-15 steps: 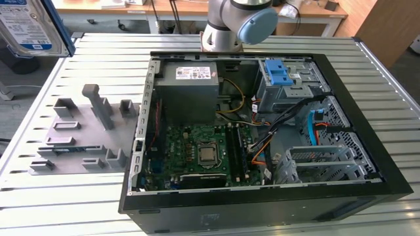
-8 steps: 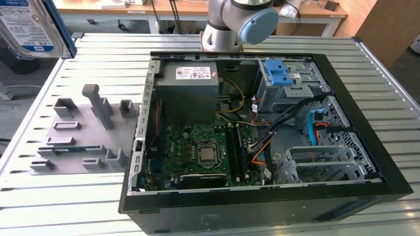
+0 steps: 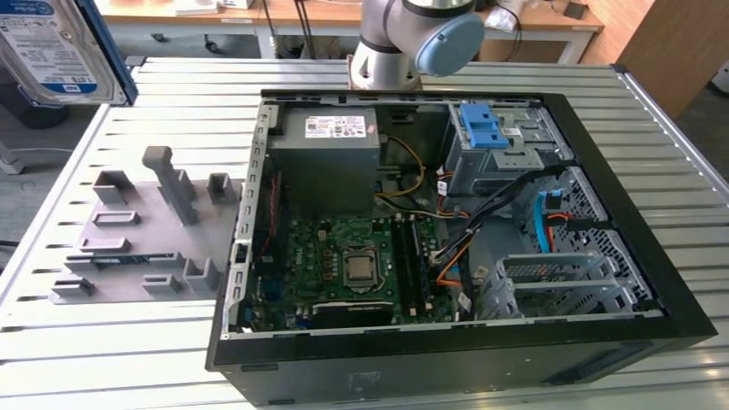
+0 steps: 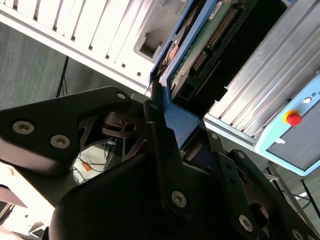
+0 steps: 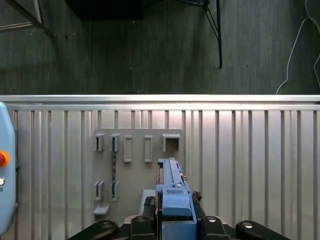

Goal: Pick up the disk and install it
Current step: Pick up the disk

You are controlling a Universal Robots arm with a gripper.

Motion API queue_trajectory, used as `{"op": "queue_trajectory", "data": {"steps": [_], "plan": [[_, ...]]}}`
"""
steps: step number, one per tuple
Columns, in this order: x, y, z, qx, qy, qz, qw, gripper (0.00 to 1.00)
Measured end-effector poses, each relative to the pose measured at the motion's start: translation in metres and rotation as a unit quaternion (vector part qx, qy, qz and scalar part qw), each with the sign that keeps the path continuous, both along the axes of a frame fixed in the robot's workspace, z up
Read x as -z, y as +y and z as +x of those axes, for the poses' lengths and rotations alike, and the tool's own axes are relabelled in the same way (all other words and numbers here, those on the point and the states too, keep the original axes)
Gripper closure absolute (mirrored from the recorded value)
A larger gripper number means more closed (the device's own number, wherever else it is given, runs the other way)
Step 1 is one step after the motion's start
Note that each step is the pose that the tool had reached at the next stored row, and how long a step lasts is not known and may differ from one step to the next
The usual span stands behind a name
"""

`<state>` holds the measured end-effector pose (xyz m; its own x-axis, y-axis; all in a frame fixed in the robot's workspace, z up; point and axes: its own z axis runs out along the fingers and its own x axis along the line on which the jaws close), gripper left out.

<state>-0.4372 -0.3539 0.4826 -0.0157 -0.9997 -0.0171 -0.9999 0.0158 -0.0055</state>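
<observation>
The disk [image 3: 46,47] is a silver drive with a white-and-blue label and blue side rails. It hangs high at the exterior view's upper left, above the table's edge. In the first wrist view I see the disk [image 5: 171,192] edge-on, rail toward the camera, over the grey fixture plate [image 5: 135,170]. My gripper [image 5: 175,222] is shut on the disk. In the second wrist view the black fingers [image 4: 159,125] clamp the disk [image 4: 200,55] by its blue rail end. The open computer case [image 3: 638,282] lies on the table, with its drive cage [image 3: 501,149] at the back right.
The grey fixture plate [image 3: 137,239] with upright holders lies left of the case. Inside the case are a grey power-supply box [image 3: 324,149], a green motherboard [image 3: 353,265], cables, and a blue latch piece [image 3: 484,126]. The arm's base [image 3: 411,38] stands behind. A pendant with a red button [image 4: 294,119] sits nearby.
</observation>
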Motion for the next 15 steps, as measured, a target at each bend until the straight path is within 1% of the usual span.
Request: {"op": "queue_trajectory", "data": {"steps": [4, 15], "plan": [[0.0, -0.0043, 0.004, 0.0, 0.0, 0.0, 1.0, 0.64], [0.0, -0.0113, 0.019, 0.0, 0.0001, 0.0, 1.0, 0.64]]}}
